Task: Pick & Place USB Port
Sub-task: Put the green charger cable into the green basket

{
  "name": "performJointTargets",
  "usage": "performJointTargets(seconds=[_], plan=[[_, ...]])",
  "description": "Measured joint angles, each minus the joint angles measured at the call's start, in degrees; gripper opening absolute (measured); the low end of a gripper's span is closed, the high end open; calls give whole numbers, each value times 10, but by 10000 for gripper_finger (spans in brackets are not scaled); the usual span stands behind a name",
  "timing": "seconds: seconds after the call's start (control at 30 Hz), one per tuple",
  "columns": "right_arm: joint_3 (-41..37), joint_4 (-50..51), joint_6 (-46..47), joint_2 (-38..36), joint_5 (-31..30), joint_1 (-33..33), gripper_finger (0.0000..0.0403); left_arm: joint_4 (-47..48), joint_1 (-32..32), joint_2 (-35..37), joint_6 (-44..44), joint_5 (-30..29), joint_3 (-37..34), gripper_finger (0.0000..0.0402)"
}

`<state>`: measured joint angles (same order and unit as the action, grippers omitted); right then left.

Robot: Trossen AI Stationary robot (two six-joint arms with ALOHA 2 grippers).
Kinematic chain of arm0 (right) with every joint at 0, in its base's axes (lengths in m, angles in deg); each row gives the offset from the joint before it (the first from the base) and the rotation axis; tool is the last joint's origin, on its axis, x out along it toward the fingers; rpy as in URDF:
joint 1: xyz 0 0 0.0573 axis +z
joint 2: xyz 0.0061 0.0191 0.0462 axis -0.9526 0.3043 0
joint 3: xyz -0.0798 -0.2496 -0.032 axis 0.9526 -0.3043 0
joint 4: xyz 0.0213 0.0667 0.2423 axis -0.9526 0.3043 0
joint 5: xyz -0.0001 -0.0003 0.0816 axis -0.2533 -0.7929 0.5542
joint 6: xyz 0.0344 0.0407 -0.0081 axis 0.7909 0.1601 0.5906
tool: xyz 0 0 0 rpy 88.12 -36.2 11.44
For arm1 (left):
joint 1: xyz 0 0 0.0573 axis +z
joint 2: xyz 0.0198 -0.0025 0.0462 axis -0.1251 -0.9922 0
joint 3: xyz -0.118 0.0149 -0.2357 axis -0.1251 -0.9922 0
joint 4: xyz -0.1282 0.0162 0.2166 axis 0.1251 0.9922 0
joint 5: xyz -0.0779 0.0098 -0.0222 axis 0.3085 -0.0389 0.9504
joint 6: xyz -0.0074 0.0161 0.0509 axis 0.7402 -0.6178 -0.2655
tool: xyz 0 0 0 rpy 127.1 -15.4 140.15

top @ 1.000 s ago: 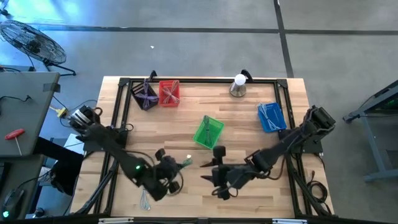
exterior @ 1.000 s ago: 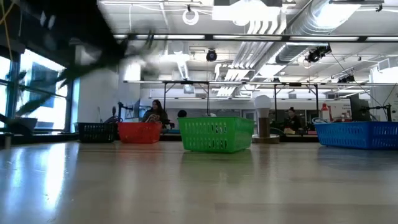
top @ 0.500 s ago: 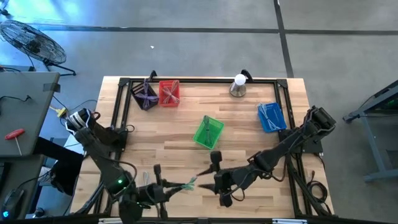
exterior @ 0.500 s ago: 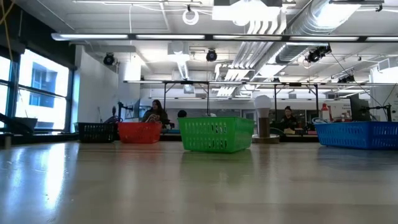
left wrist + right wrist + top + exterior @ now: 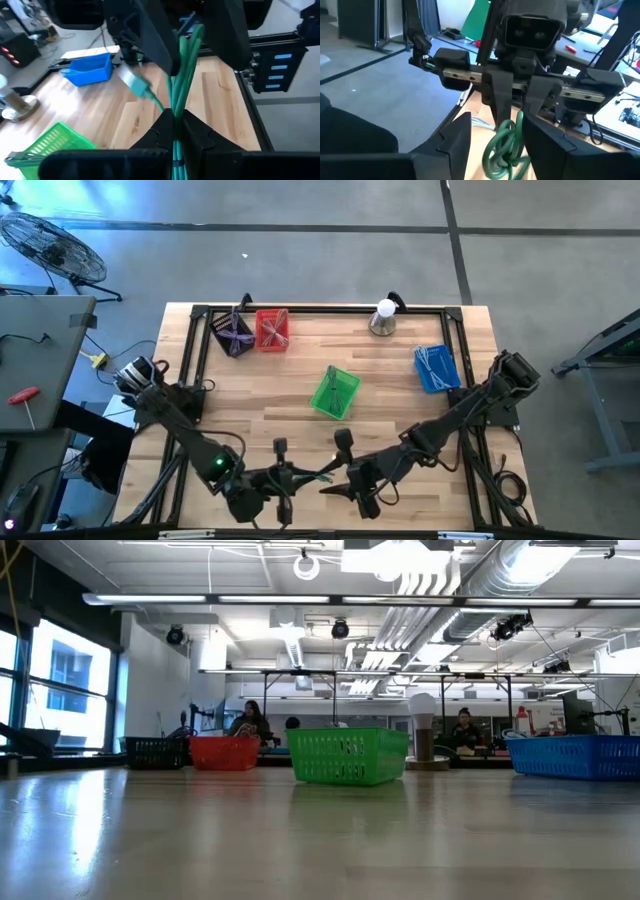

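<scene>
High view: the left gripper (image 5: 283, 480) and the right gripper (image 5: 343, 480) were brought nose to nose near the front edge of the table (image 5: 400, 360), with a green USB cable (image 5: 318, 475) stretched between them. The green basket (image 5: 335, 392), the likely match by colour, was seen well behind, with the blue basket (image 5: 436, 369), red basket (image 5: 272, 329) and dark basket (image 5: 232, 333) farther off. A hand-over was judged to be the step in hand.

Low view: only baskets and the room were shown; neither gripper nor the cable was caught, so both were held above the wood.

Left wrist view: the left fingers (image 5: 200, 131) were clamped on the bundled cable (image 5: 176, 125), its pale plug (image 5: 135, 85) hanging loose to one side. The opposing right fingers were placed either side of the strands and not yet closed.

Right wrist view: the right fingers (image 5: 455, 137) were spread apart, the looped cable (image 5: 504, 145) lying between them while gripped by the left gripper (image 5: 512, 102) opposite.

For a clean pass, the right fingers would best be closed around all strands before the left grip is released, and the dangling plug kept clear of the pads
</scene>
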<state>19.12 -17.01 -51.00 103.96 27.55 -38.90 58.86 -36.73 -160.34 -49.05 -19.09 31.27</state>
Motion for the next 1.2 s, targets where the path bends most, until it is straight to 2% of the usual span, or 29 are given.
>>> performJointTargets(seconds=[0.13, 0.27, 0.3, 0.43, 0.53, 0.6, 0.67, 0.77, 0.87, 1.03, 1.2], plan=[[0, 21, 3, 0, -6, 0, 129, 0, 5, 0, 0, 17, 0, 14], [0, 40, -13, 0, -18, 0, 32, 0, 4, 0, -2, 20, 0, 53], [0, 44, -23, 0, -19, 0, 19, 0, 4, 0, -2, 23, 0, 63], [0, 44, -25, 0, -55, 2, 20, 11, 5, 0, 2, 60, 0, 92], [0, 60, -32, -3, -80, 3, 10, 40, 5, 1, 40, 82, 0, 108], [0, 76, -29, -9, -131, 5, 13, 71, 3, 1, 58, 91, 0, 119], [0, 108, -29, -19, -219, 6, 10, 112, -1, 1, 71, 101, 0, 128], [0, 162, -11, -31, -317, 0, 9, 184, -5, 1, 83, 111, 0, 134], [0, 220, 28, -46, -362, -17, 9, 254, -4, 1, 147, 109, 0, 135], [0, 339, 117, -56, -341, -76, 9, 331, -4, 1, 242, 109, 0, 135], [0, 396, 174, -41, -253, -151, 9, 356, -4, 1, 273, 120, 0, 136]])
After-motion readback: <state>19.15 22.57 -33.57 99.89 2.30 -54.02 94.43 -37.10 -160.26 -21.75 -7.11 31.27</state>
